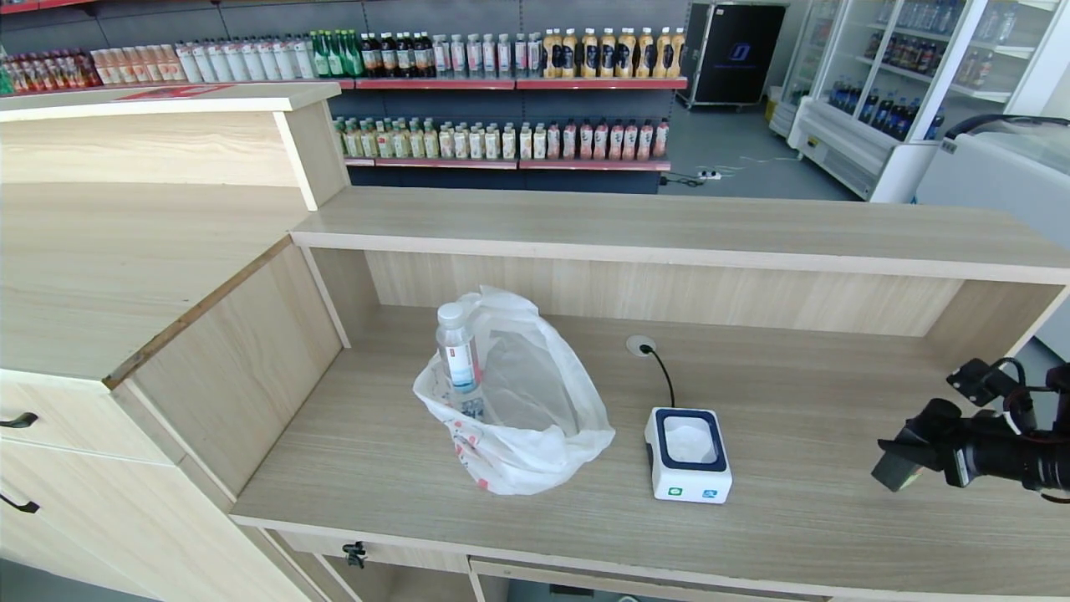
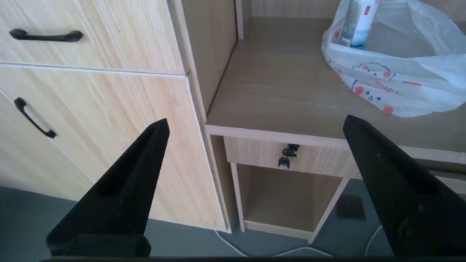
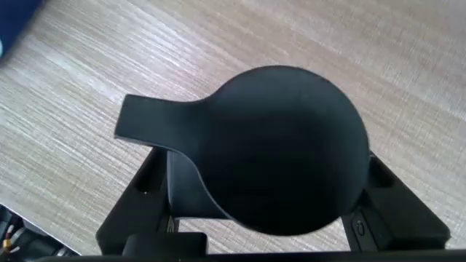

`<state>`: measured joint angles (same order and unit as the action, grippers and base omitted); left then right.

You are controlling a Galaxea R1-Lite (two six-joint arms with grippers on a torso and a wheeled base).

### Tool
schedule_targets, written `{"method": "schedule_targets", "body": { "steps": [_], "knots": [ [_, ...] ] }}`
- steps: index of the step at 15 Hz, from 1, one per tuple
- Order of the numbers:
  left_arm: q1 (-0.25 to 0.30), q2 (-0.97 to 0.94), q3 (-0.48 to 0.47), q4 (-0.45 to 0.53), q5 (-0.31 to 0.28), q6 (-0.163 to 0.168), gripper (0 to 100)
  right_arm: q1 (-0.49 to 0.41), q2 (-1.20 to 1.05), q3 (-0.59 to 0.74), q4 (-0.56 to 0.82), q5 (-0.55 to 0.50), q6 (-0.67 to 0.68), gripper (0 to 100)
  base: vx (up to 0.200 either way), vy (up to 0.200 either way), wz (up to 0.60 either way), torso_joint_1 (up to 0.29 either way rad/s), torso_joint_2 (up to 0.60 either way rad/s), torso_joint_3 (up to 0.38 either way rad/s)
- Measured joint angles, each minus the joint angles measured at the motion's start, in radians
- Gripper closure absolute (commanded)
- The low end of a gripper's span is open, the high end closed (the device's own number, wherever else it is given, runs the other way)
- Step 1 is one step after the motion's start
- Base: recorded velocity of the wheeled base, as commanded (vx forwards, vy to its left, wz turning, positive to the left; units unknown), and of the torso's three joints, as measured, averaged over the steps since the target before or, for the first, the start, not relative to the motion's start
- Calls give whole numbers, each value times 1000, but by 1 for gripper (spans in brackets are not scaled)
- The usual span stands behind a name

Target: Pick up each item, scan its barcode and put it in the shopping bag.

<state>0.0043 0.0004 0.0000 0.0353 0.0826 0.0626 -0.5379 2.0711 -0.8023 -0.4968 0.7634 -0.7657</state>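
Clear bottle [image 1: 458,355], white cap pointing up, long axis vertical, being held in bag [image 1: 535,443] beyond spread left claw [image 2: 255,122]; right claw [image 1: 894,468] grips a black object.

Left gripper [image 2: 255,122] fingers [image 2: 120,196] spread wide; right gripper [image 1: 896,468] hovers.

Head cam: high, looks fwd + down over the counter [image 1: 752,518], shelves [image 1: 501,84] behind; left wrist cam: low, off the counter's front-left corner, faces the cabinet drawers [image 2: 95,87] + shopping bag [image 2: 408,65], bag shared w/ head view; right wrist cam: v. close above the counter, facing down.
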Motion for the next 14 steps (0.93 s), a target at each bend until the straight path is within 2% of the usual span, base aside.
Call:
{"method": "schedule_targets", "body": {
  "steps": [2,4,7,12,14],
  "knots": [
    [0,0,0,0,0,0,0,6,-93,24,-93,96,-25,100,0,0,0,0,0,0],
    [0,0,0,0,0,0,0,22,-188,63,-243,204,-34,100,0,0,0,0,0,0],
    [0,0,0,0,0,0,0,102,-316,98,-409,261,-34,100,0,0,0,0,0,0],
    [0,0,0,0,0,0,0,349,-491,130,-478,277,-32,100,0,0,0,0,0,0],
    [0,0,0,0,0,0,0,492,-560,135,-490,277,-33,100,0,0,0,0,0,0]
  ]
}}
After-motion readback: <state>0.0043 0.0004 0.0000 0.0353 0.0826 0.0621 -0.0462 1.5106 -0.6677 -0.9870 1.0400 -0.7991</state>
